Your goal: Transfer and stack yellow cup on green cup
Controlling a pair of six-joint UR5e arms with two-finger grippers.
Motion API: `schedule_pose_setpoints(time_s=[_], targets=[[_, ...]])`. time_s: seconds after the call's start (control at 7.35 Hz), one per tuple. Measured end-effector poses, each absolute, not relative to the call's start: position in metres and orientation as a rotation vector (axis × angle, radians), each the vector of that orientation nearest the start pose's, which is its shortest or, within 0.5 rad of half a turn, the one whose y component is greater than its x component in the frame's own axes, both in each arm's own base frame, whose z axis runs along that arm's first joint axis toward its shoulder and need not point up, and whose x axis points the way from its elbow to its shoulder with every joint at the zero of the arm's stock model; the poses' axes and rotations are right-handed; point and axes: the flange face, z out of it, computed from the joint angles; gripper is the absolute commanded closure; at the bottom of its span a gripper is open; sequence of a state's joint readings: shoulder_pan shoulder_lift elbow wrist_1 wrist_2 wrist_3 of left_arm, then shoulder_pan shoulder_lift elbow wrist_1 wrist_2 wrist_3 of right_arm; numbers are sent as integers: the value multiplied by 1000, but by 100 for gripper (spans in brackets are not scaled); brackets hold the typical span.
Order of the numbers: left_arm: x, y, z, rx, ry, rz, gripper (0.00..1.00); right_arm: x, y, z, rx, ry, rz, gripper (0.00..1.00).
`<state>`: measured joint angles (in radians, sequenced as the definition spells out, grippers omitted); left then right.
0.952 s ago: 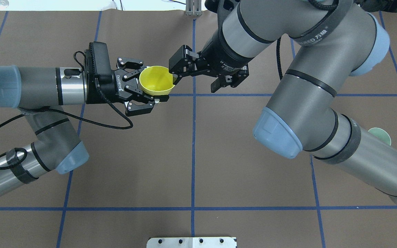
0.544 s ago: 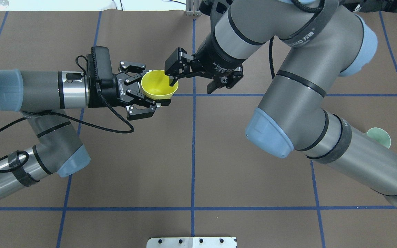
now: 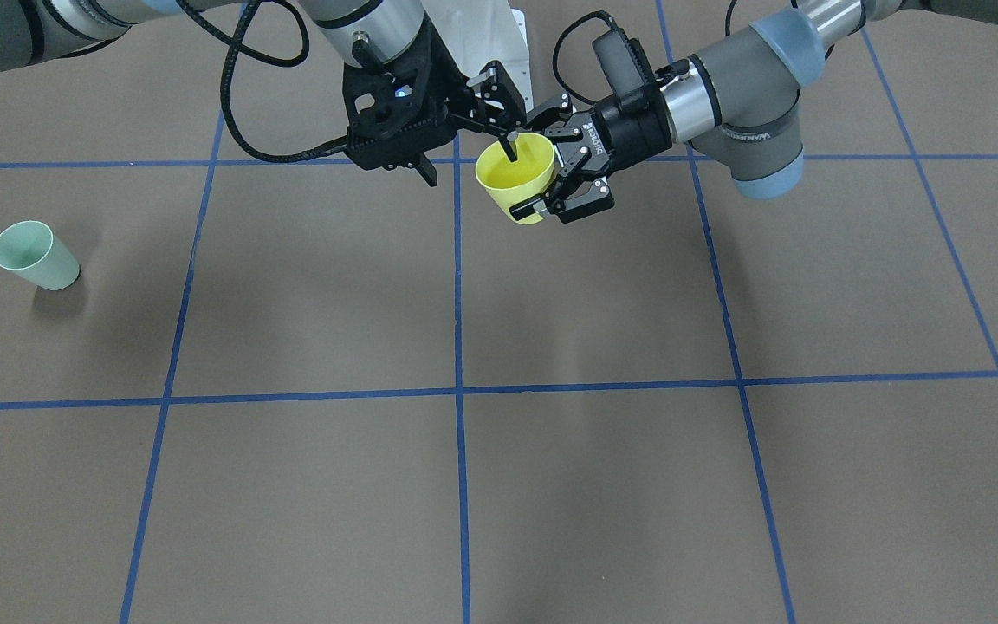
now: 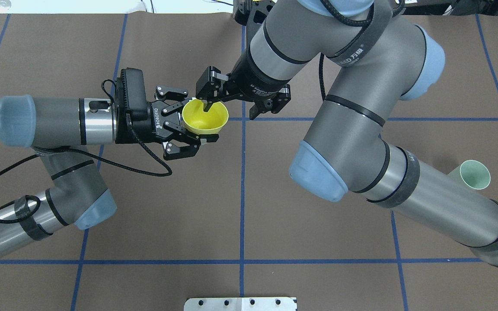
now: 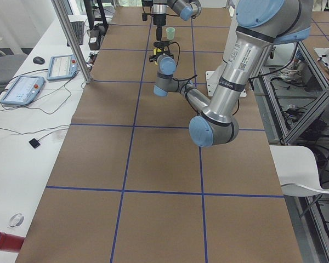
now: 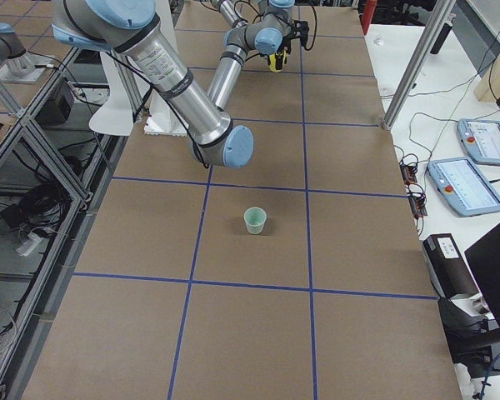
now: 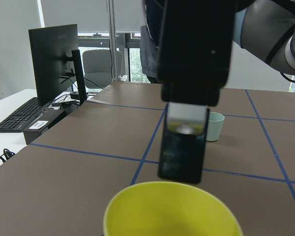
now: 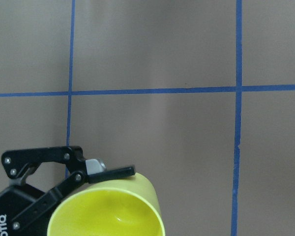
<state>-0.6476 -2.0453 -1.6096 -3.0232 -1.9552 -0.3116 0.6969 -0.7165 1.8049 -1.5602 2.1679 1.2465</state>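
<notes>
My left gripper is shut on the yellow cup from the side and holds it upright above the table; it also shows in the front view with the cup. My right gripper is open and straddles the cup's rim, with one finger inside the cup and the other outside it. In the left wrist view that finger hangs over the cup's mouth. The green cup stands upright far to the right, and shows at the far left in the front view.
The brown table cover carries blue tape grid lines. A metal plate lies at the near edge. My right arm's elbow hangs over the middle of the table, between the yellow cup and the green cup.
My right gripper has moved left over the yellow cup, so one finger now sits inside it. My left gripper has shifted slightly toward me with the cup. The right arm's forearm uncovers more of the green cup.
</notes>
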Motion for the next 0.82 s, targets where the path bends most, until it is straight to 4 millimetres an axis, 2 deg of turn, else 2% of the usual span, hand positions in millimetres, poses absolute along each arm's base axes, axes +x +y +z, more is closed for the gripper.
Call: schedule_pose_setpoints(time_s=[0.82], targets=[[409, -421, 218, 1500, 1395, 776, 61, -454, -442, 55, 74, -1150, -23, 9]])
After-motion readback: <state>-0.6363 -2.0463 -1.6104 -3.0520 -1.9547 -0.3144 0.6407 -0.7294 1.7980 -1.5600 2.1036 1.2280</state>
